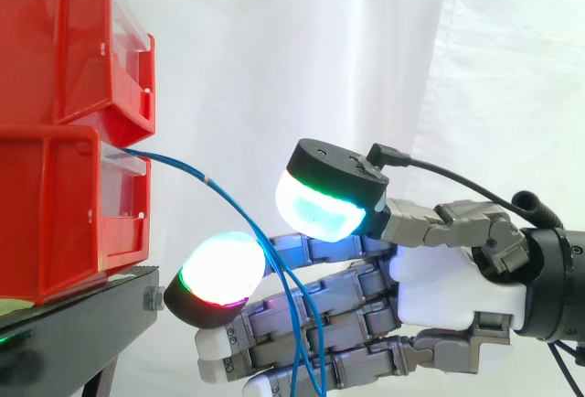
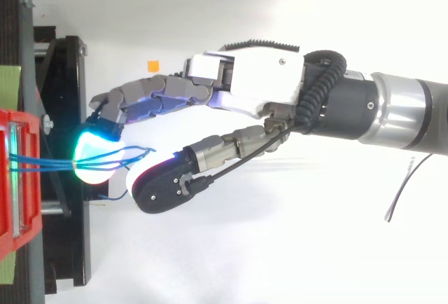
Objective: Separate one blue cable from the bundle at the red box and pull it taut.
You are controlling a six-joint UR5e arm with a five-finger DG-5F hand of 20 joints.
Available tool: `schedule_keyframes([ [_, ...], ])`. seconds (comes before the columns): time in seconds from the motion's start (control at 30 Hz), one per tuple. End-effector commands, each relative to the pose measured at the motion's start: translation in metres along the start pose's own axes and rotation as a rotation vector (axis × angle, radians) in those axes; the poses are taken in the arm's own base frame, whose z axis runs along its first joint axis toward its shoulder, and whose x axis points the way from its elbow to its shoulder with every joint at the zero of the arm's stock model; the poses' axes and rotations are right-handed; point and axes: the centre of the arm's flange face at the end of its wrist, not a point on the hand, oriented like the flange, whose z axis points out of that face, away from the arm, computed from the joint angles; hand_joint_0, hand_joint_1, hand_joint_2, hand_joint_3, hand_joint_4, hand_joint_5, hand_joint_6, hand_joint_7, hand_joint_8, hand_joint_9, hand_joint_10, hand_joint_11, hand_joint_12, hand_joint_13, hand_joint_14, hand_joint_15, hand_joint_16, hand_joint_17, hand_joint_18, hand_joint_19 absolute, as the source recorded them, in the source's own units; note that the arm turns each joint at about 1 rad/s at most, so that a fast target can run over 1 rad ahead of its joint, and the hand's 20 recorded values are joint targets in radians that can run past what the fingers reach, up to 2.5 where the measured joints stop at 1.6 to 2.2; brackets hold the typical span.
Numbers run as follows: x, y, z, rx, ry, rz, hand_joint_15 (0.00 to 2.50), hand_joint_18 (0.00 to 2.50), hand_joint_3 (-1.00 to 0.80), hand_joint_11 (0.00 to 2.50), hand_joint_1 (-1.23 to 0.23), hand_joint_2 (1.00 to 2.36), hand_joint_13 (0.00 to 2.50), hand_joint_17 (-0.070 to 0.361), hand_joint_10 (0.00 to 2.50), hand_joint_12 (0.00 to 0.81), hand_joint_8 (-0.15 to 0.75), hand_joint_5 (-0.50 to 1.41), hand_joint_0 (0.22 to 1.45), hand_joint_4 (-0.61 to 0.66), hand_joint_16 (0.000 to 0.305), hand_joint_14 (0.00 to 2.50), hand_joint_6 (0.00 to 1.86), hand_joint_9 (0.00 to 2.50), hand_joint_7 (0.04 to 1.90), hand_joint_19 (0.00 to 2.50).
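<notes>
We want just one strand, so we'd hook a pad under a single blue cable (image 1: 215,185), clear of the bundle (image 2: 42,160), before closing, then draw straight away from the red box (image 1: 55,214). The hand (image 1: 439,278) reaches in level, fingers stretched loose, thumb above, pinching nothing. The cable sags from the box across the fingers.

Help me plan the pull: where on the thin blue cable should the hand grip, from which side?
Likely the thin blue cable low on its arc outside the lower red plastic bin, from the right: the strands spread apart there; higher up strands bunch by the bin.
</notes>
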Motion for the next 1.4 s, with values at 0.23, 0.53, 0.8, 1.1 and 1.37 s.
schedule_keyframes([
  [0.23, 0.000, 0.007, 0.005, -0.011, 0.005, 0.002, 0.13, 0.27, -0.35, 0.41, -0.64, 1.01, 0.19, 0.111, 0.01, 0.351, 0.353, -0.18, 0.63, 0.34, 0.049, 0.00, 0.50, 0.48, 0.97, 0.38],
  [0.53, 0.003, 0.011, 0.008, -0.014, 0.034, 0.002, 0.13, 0.28, -0.34, 0.41, -0.64, 1.01, 0.19, 0.111, 0.01, 0.351, 0.353, -0.18, 0.64, 0.34, 0.049, 0.00, 0.50, 0.48, 1.00, 0.38],
  [0.8, 0.002, 0.012, 0.008, -0.020, 0.047, 0.002, 0.14, 0.30, -0.36, 0.43, -0.63, 1.01, 0.21, 0.111, 0.01, 0.353, 0.359, -0.16, 0.64, 0.32, 0.049, 0.00, 0.50, 0.50, 1.09, 0.39],
  [1.1, 0.004, 0.020, 0.014, -0.045, 0.050, -0.006, 0.16, 0.33, -0.40, 0.45, -0.63, 1.01, 0.23, 0.110, 0.01, 0.354, 0.362, -0.15, 0.62, 0.31, 0.049, 0.00, 0.50, 0.52, 1.12, 0.40],
  [1.37, 0.002, 0.019, 0.013, -0.040, 0.052, -0.010, 0.16, 0.40, -0.39, 0.44, -0.63, 1.01, 0.29, 0.110, 0.01, 0.359, 0.392, -0.14, 0.62, 0.31, 0.049, 0.00, 0.50, 0.57, 1.16, 0.39],
])
